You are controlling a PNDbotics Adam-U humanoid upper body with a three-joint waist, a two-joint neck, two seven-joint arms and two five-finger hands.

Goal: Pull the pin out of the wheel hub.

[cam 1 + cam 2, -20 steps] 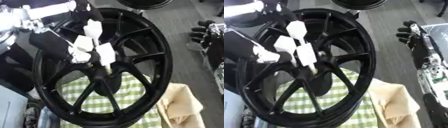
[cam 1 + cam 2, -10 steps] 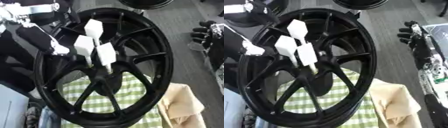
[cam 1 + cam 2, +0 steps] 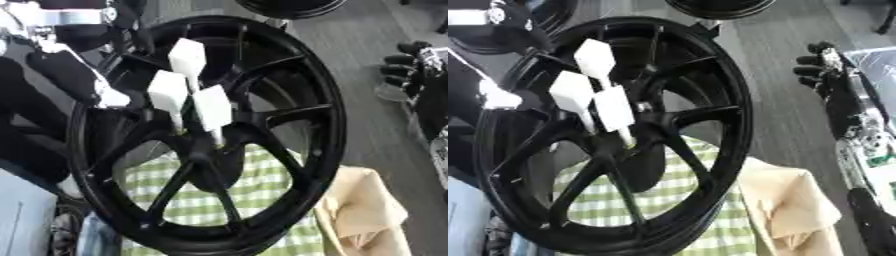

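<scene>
At the left edge, your robot's left arm comes in from the upper corner, black with white and silver parts. Its left hand (image 3: 74, 82) shows only as a dark shape with a white tip, beside the rim of the wheel. You cannot tell whether its fingers are curled or straight.

In the middle stands a large black spoked alloy wheel hub (image 3: 302, 80), tilted, filling most of the view. Three white pins with chunky cube-shaped heads (image 3: 213, 108) stick up from the hub's centre, close together, their thin stems set into it. No hand touches them.

Under the wheel lies a green and white checked cloth (image 3: 262, 187), seen through the spokes. A plain beige cloth (image 3: 363, 215) lies just beside it, toward the lower right.

At the right edge, your right hand (image 3: 820, 67) rests well apart from the wheel, black fingers relaxed and holding nothing.
</scene>
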